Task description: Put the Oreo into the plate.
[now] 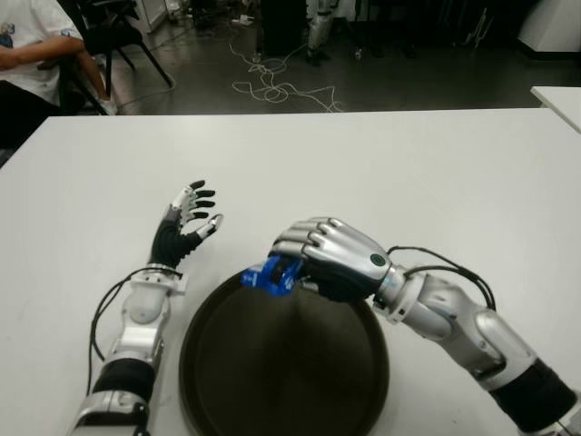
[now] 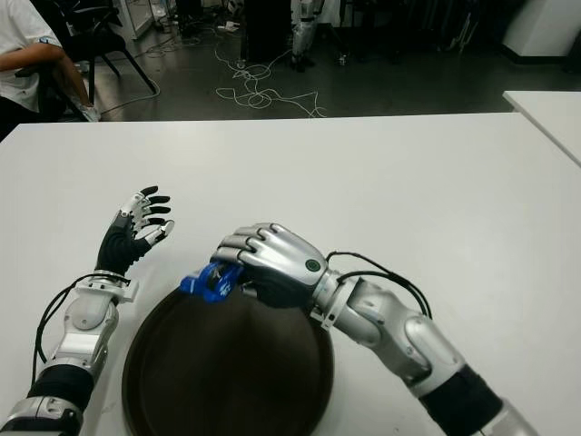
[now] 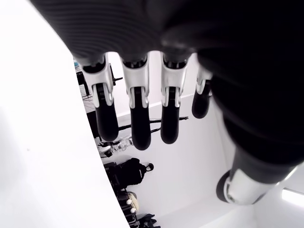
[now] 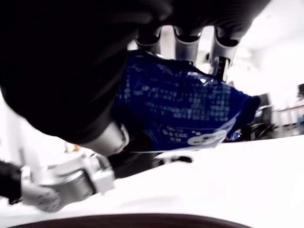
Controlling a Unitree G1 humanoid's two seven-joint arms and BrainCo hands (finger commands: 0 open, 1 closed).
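Within right hand, blue Oreo (crinkled)

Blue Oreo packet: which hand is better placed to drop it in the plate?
Right. The right hand already grips the blue Oreo packet at the far rim of the dark round plate; the left hand is open beside it.

Left hand: silver knuckle segments, black fingertips, black palm. Right hand: silver shell, round dark stud on back. Silver forearm casings, black cuffs, black cables looping at both wrists.
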